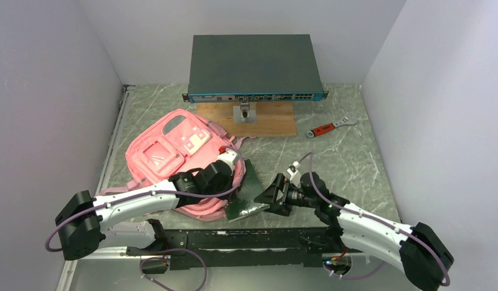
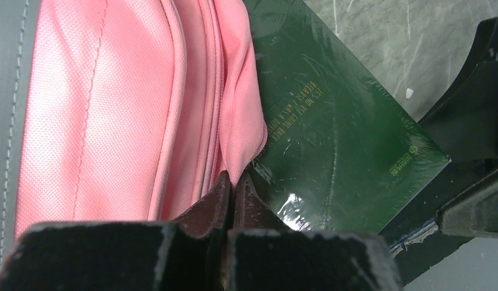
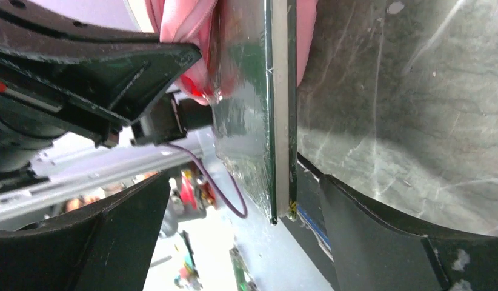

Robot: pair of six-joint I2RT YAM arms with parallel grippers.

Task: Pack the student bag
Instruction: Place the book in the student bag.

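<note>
The student bag [image 1: 168,148] is a soft pink backpack lying flat at the left of the table. A dark green book [image 1: 248,193] in shiny wrap lies against its right edge, one end under the pink fabric. My left gripper [image 1: 233,182] reaches over the bag. In the left wrist view it [image 2: 233,182] is shut, pinching the bag's fabric edge [image 2: 234,121] beside the book [image 2: 343,139]. My right gripper [image 1: 268,197] is open, and the book's near corner [image 3: 280,121] stands between its spread fingers [image 3: 404,242] without touching them.
A grey network switch [image 1: 255,66] sits at the back on a wooden board [image 1: 277,124], with a small metal part [image 1: 245,113] in front. A red-handled wrench [image 1: 328,127] lies at the back right. White walls close both sides. The black base rail [image 1: 246,239] runs along the near edge.
</note>
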